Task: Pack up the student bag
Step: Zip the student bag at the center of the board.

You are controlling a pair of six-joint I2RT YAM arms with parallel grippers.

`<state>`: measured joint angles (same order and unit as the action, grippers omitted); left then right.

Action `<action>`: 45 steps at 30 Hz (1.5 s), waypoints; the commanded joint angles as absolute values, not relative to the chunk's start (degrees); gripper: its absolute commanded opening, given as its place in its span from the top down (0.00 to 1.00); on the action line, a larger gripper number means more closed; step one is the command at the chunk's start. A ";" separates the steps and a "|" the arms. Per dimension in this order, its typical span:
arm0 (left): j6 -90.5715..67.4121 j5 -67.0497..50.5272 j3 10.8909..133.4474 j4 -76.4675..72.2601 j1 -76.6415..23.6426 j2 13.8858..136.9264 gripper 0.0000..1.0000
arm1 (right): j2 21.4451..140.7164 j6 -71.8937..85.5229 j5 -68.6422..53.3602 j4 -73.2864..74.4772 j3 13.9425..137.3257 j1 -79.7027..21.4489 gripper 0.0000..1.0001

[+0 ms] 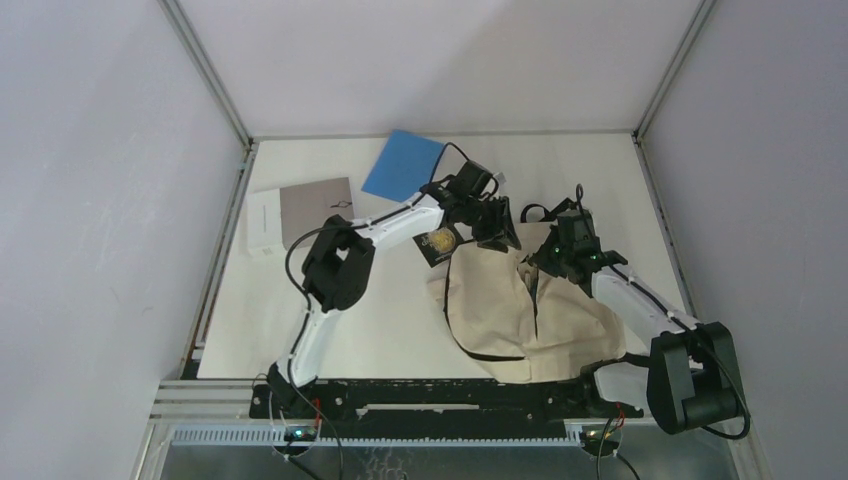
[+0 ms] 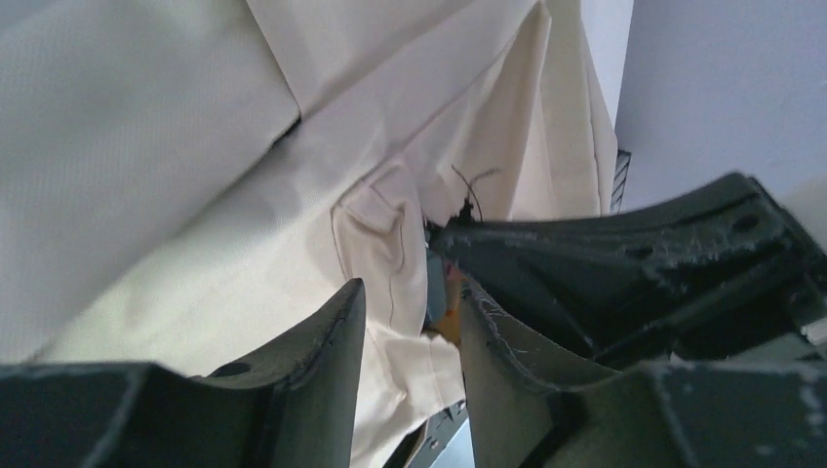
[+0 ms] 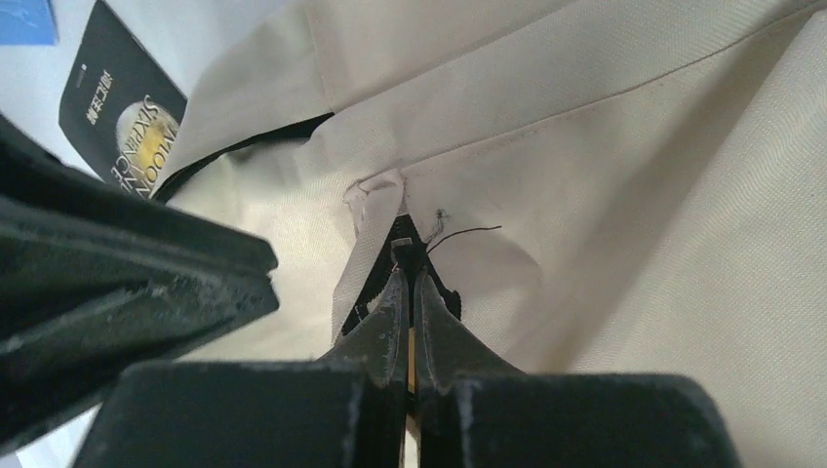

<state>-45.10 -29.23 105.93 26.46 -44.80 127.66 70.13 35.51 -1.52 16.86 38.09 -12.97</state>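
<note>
Right now both arms are bunched over the far end of the student bag point(image 1: 520, 320), which lies slumped on the near-right part of the table point(image 1: 400, 330), in front of the right arm's base, with its top end pointing away from us. Nothing looks packed: a black paperback point(image 1: 438, 244) sits just beside the bag's far-left edge, a blue book point(image 1: 403, 165) is farther off to the far left, and a grey-and-white notebook point(image 1: 300, 212) lies well apart at the left. So I'd call this the opening step, getting the bag's mouth undone before anything goes in. The right gripper point(image 3: 405, 273) has its jaws pressed tight together, tips right at a small metal pull point(image 3: 400, 246) where a cream seam ends. Whether it actually has that pull nipped I can't tell from here, because the tips hide it. The left gripper point(image 2: 410, 292) hangs close opposite, jaws spread partway with a fold of cream cloth lying in the gap, not clamped on it. As I read it, the next move needs two things: the left jaws closing on that fold to anchor the soft fabric, and the right drawing steadily along the zip line. The cloth is limp and would bunch and drag without a counter-hold, and a thin pull could easily slip out.
</note>
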 commanded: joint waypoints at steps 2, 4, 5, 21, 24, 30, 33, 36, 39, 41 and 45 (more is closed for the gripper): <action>-50.74 -29.85 110.33 22.67 -45.29 131.14 0.56 | 68.47 35.84 -1.31 14.58 37.36 -13.54 1.00; -50.91 -30.24 111.78 23.68 -45.52 132.38 0.57 | 68.39 35.62 -1.35 14.61 37.41 -13.54 1.00; -50.66 -30.17 112.43 24.39 -45.77 132.83 0.57 | 68.29 35.55 -1.38 14.52 37.37 -13.46 1.00; -52.46 -31.75 117.41 25.57 -46.76 138.34 0.70 | 67.06 35.56 -1.58 15.52 37.39 -13.21 1.00; -53.42 -31.38 117.26 24.19 -46.73 138.34 0.70 | 67.06 35.29 -1.66 16.01 37.38 -13.25 1.00; -55.87 -31.69 116.81 20.68 -46.75 138.46 0.99 | 66.98 34.74 -1.78 16.97 37.42 -13.27 1.00; -56.77 -31.16 115.78 19.18 -46.74 137.79 1.00 | 66.44 34.22 -1.79 18.47 37.36 -13.48 1.00; -57.99 -30.06 113.71 16.50 -46.68 136.24 1.00 | 65.23 33.87 -1.76 20.43 37.10 -14.15 1.00; -59.12 -29.02 112.25 14.87 -46.40 134.93 1.00 | 62.53 33.99 -1.90 22.17 36.09 -15.22 1.00; -59.87 -28.40 111.76 14.13 -46.12 134.58 1.00 | 60.68 34.24 -1.51 23.57 35.30 -16.09 1.00; -60.91 -27.10 111.58 13.89 -45.64 134.37 1.00 | 57.34 35.41 -0.73 26.30 33.68 -17.67 1.00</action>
